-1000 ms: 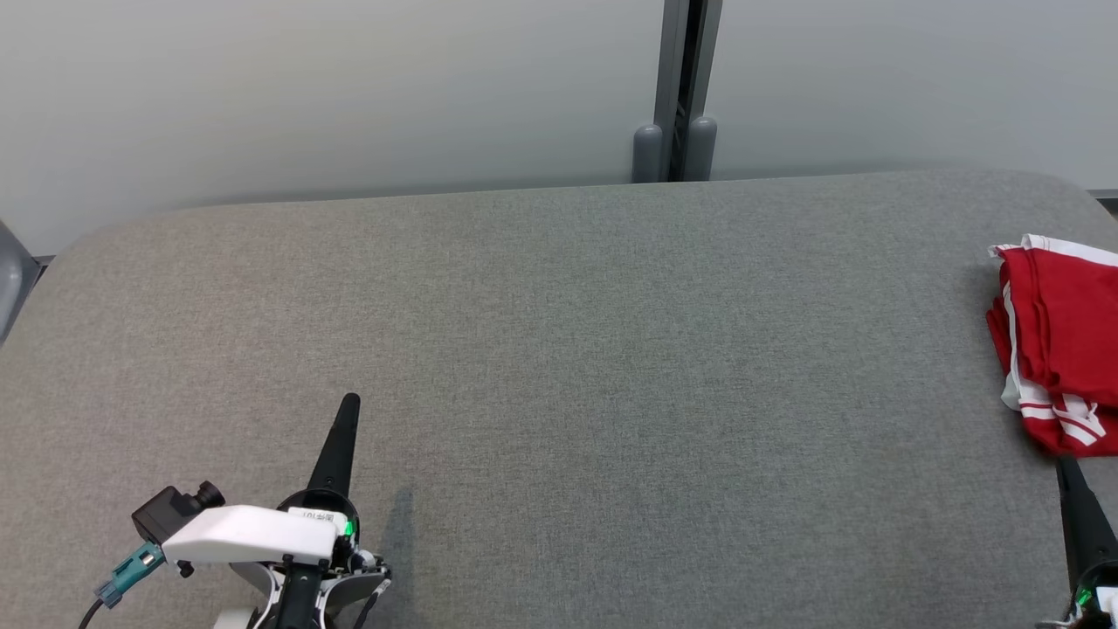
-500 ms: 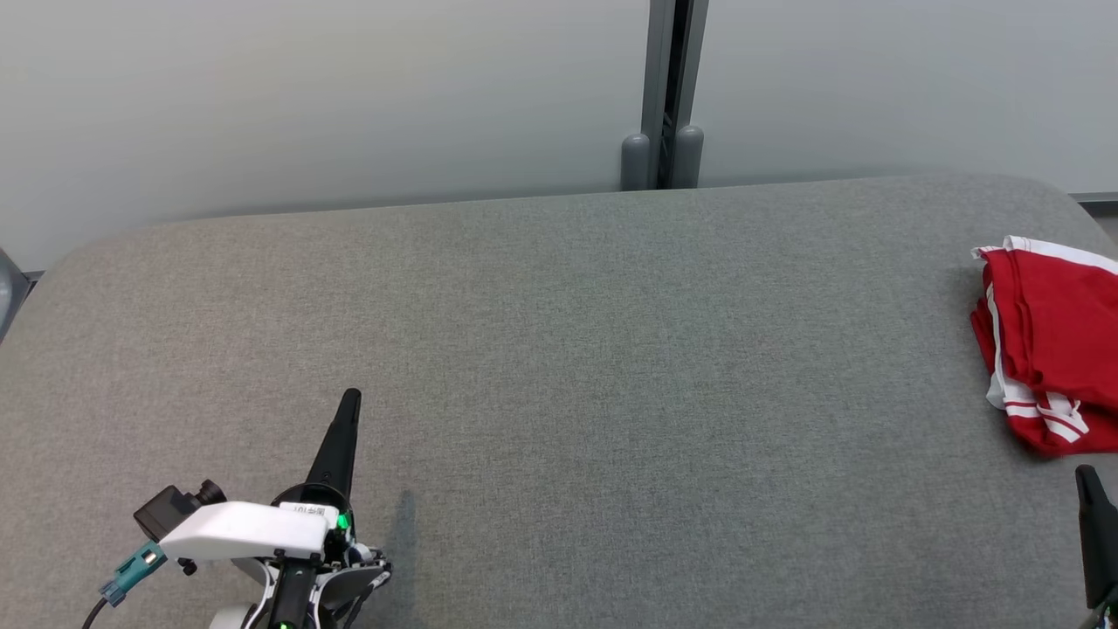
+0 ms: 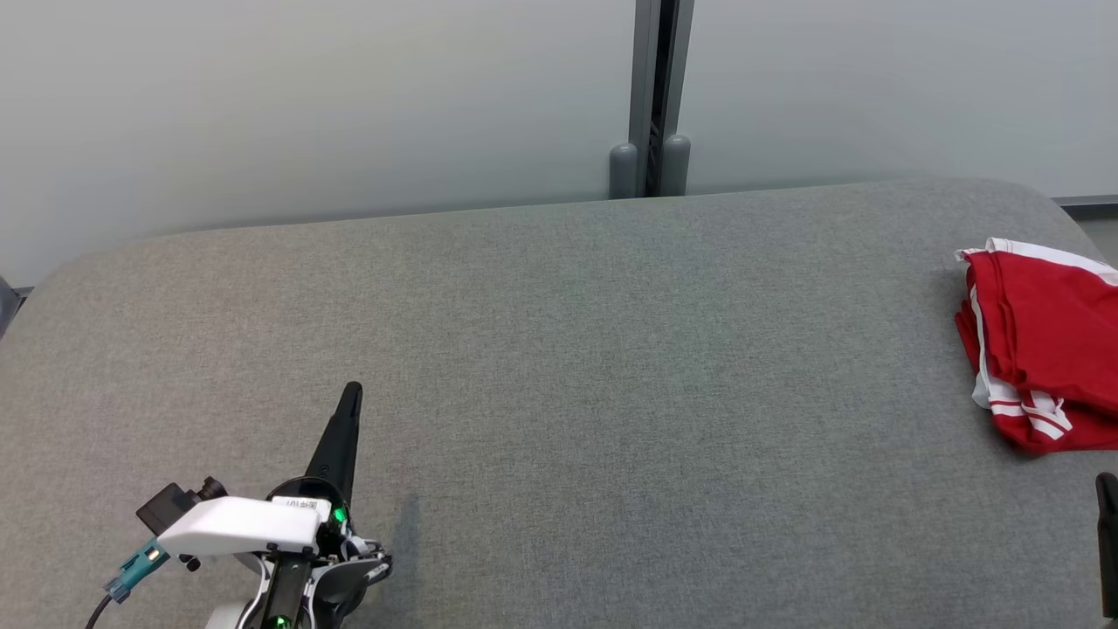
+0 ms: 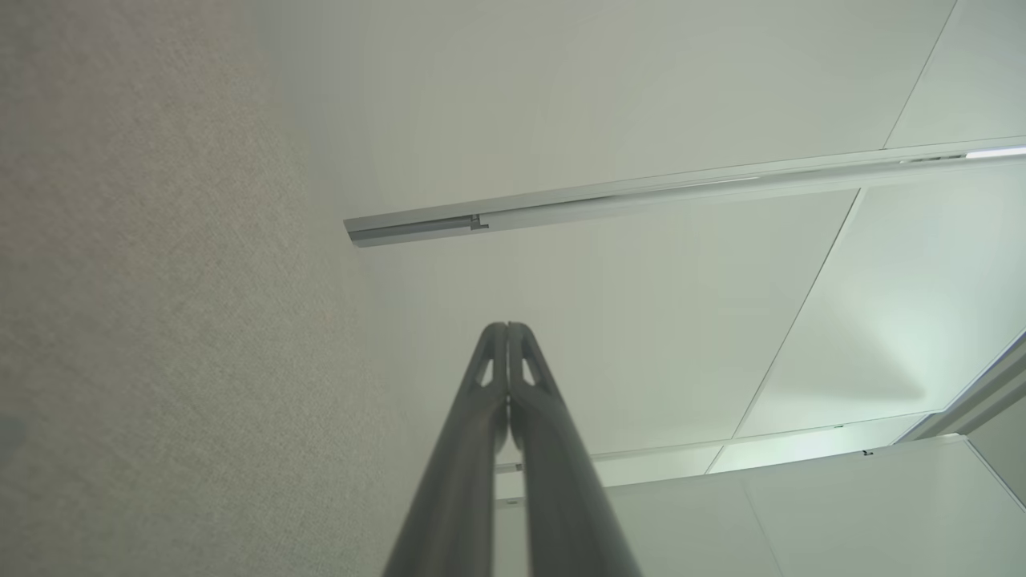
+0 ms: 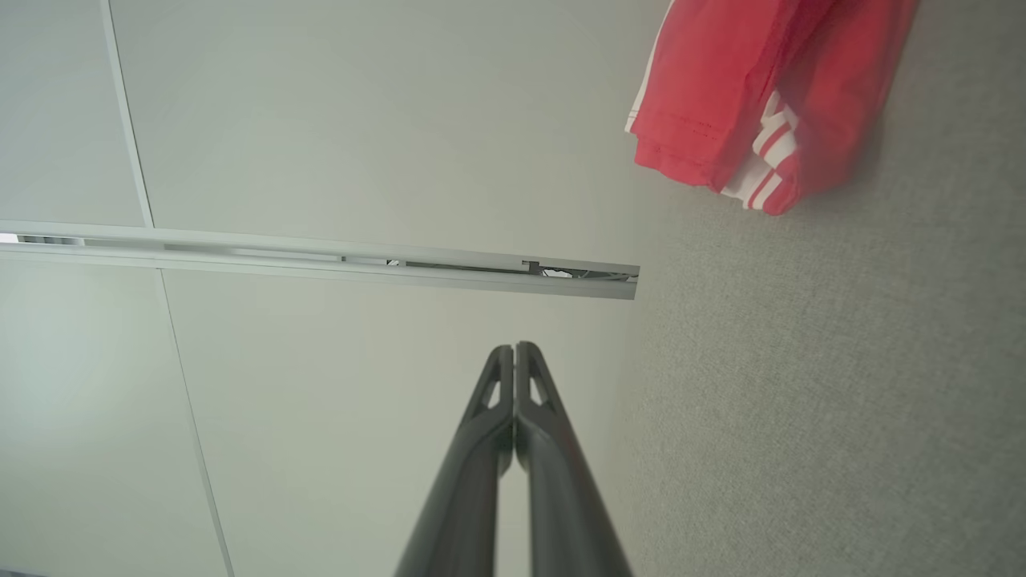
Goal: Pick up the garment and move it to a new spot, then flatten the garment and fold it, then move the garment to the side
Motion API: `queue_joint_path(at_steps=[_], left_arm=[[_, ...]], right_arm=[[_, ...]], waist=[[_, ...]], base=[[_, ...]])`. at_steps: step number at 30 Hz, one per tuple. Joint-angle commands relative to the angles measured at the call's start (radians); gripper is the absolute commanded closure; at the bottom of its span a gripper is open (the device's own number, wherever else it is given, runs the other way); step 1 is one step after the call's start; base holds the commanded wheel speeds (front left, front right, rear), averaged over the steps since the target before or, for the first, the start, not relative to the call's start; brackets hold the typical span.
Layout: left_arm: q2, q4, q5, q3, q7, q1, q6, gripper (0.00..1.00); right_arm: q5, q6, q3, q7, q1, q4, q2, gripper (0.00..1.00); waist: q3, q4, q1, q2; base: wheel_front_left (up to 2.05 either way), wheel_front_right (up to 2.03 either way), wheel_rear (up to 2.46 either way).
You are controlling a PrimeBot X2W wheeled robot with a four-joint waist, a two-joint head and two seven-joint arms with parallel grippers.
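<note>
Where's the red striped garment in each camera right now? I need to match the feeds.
Head view: red garment at the right edge, lying on the grey padded surface.
Left wrist view: padded surface at left, wall panels beyond.
Right wrist view: garment at top right, partly cropped.
Shared landmark: the metal post between the wall panels.

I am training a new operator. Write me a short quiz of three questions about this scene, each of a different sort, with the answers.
1. True or false: the red garment lies near the right end of the grey surface.
2. The left gripper is: A) open; B) shut on the garment; C) shut and empty.
3. Fill in: the garment's stripes are ___.

Key: 1 true; 2 C; 3 white.
</note>
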Motion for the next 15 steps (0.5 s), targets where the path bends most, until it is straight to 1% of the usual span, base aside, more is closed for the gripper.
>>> queue_joint_path(at_steps=[1, 6, 15], left_arm=[[0.006, 0.002, -0.018, 0.001, 0.005, -0.016, -0.008, 1.00], [0.007, 0.004, -0.044, 0.001, 0.011, -0.018, -0.013, 1.00], [0.006, 0.004, -0.036, 0.002, 0.012, -0.017, -0.011, 1.00]], right_arm=[[0.025, 0.000, -0.008, 0.010, 0.017, -0.011, -0.006, 1.00], [0.058, 0.000, -0.016, 0.016, 0.025, -0.018, -0.007, 1.00], [0.056, 0.000, -0.012, 0.011, 0.024, -0.017, -0.009, 1.00]], waist=[[-0.002, -0.002, 0.0000, 0.0000], [-0.007, -0.008, 0.0000, 0.0000], [-0.007, -0.008, 0.0000, 0.0000]], base=[[0.00, 0.00, 0.00], [0.00, 0.00, 0.00], [0.00, 0.00, 0.00]])
